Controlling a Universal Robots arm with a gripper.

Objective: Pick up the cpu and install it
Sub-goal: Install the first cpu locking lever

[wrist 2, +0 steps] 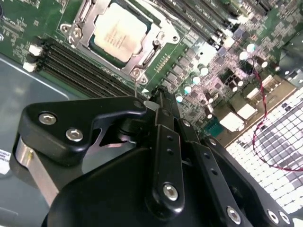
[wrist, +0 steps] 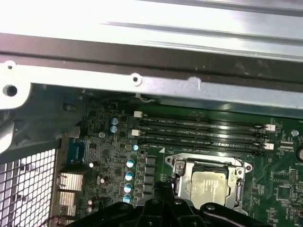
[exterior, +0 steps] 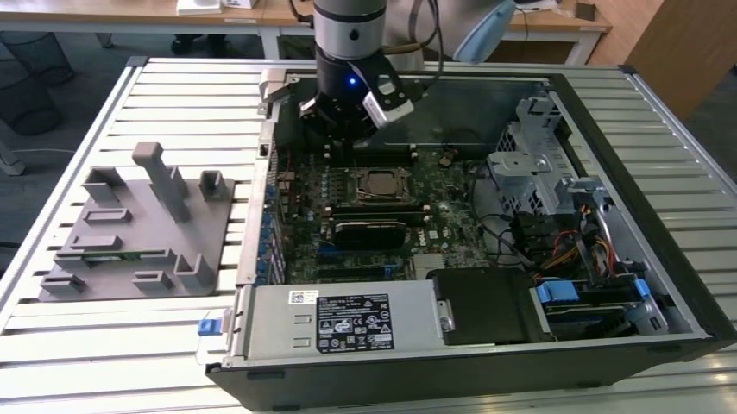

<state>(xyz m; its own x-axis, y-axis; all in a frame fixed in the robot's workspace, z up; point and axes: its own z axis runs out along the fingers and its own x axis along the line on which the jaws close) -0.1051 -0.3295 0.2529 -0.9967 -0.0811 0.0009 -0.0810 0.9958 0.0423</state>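
Observation:
The cpu (exterior: 377,184) lies flat in the socket on the green motherboard, its silver top facing up inside the metal socket frame. It shows in both wrist views (wrist 2: 118,30) (wrist: 209,185). My gripper (exterior: 344,148) hangs over the board just behind the socket, toward the rear wall of the computer case. In both wrist views its black fingers (wrist 2: 154,94) (wrist: 163,190) meet in a single tip, shut with nothing between them. The tip sits beside one corner of the socket, apart from the chip.
Empty memory slots (wrist: 203,132) run between the socket and the case's rear wall (wrist: 142,85). A black heatsink block (exterior: 368,231) lies in front of the socket. A drive cage (exterior: 536,164) stands at the exterior view's right. A grey fixture (exterior: 133,233) rests outside the case, at that view's left.

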